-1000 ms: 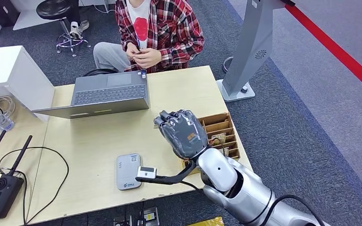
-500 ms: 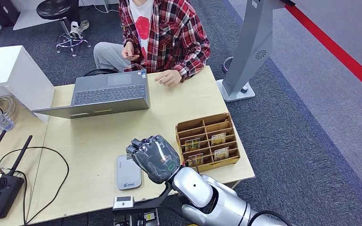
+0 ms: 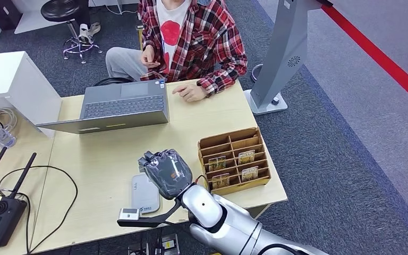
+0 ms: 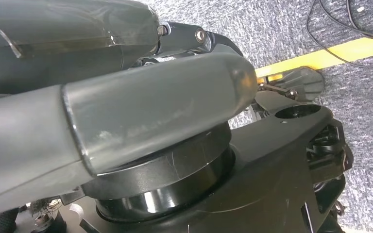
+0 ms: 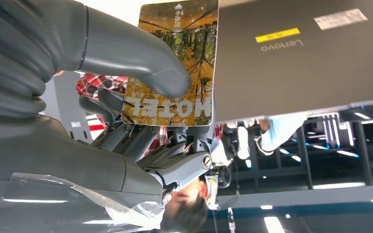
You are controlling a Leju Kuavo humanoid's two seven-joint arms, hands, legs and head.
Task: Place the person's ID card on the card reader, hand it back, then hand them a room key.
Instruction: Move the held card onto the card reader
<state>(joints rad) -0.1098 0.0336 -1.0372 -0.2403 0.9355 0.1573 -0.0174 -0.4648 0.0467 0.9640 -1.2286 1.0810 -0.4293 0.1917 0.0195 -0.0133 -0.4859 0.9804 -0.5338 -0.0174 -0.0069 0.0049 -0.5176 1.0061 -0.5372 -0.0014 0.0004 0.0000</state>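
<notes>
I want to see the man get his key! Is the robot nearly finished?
Nearly. The person's hand holds a small card, so the ID looks handed back. The right hand pinches a room key card, and is above the table near the card reader. Passing it over is left.

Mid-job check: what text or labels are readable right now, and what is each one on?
"HOTEL": on the room key card pinched by the right robot hand, seen upside down in the right wrist view.
"Lenovo": on the grey laptop lid.
Laptop's yellow strip and white sticker: too small to read.
Card reader markings in the head view: too blurred.
</notes>
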